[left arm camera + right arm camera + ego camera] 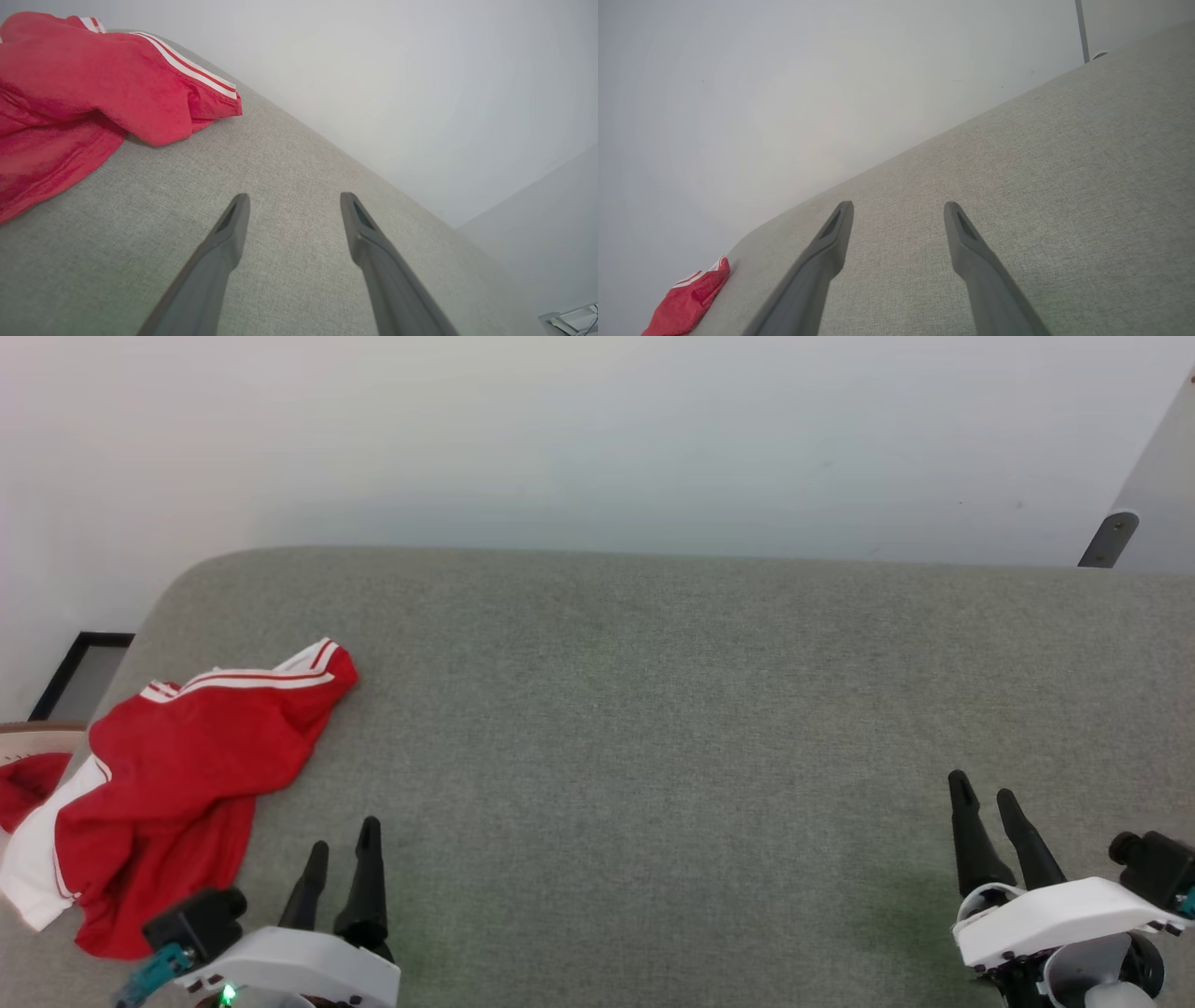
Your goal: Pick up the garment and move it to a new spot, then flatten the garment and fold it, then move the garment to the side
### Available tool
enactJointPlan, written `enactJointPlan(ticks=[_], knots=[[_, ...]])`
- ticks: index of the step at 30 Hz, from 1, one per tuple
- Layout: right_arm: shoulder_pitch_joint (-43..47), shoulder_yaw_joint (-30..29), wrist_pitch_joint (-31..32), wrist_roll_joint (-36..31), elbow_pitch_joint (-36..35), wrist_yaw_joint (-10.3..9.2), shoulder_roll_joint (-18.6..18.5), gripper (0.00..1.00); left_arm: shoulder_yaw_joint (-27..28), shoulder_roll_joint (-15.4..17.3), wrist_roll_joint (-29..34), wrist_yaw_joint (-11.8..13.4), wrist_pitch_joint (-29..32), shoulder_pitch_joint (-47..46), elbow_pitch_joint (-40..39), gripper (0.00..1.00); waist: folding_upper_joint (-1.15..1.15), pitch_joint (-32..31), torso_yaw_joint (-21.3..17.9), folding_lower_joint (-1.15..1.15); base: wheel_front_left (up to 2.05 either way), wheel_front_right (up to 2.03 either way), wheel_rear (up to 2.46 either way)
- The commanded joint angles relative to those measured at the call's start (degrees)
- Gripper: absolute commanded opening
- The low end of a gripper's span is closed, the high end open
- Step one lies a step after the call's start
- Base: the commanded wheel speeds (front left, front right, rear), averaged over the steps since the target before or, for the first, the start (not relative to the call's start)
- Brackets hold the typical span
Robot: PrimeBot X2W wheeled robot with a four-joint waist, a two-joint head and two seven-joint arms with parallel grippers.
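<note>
Closest to me is my left claw (344, 835), at the near left of the grey pad (653, 709). Its two dark fingers stand apart with nothing between them. Seen from its wrist, the left claw (294, 196) has only bare pad fabric in the gap. My right claw (980, 786) is at the near right, well apart from the left one. Its fingers are also spread and empty, and from its wrist the right claw (899, 204) points across bare pad toward the far edge.

Just to the left of my left claw lies the shirt (177, 775), crumpled in a heap at the left end of the pad. My fingers are clear of it. Its red body is bunched up, a white sleeve hangs at the pad's near left edge, and a white-striped hem points far and right. From the left wrist the shirt (84, 79) is close by on the left. From the right wrist the shirt (686, 298) is a small red patch far off to the left.

Left of the pad lies a red cloth (26, 786), and a black frame (84, 667) is farther back. A white wall (560, 429) rises behind the pad, with a grey bracket (1109, 539) at the far right.
</note>
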Motion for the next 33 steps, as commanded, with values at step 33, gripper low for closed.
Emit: enactJointPlan(ticks=[33], knots=[[-2.9,0.2,-5.5,-26.5,3.7,0.04,0.2,1.0,-3.9,1.4,21.0,2.3,-5.5,0.2,0.5,1.0,0.0,-0.2,0.0,0.0,0.0,0.0,0.0]])
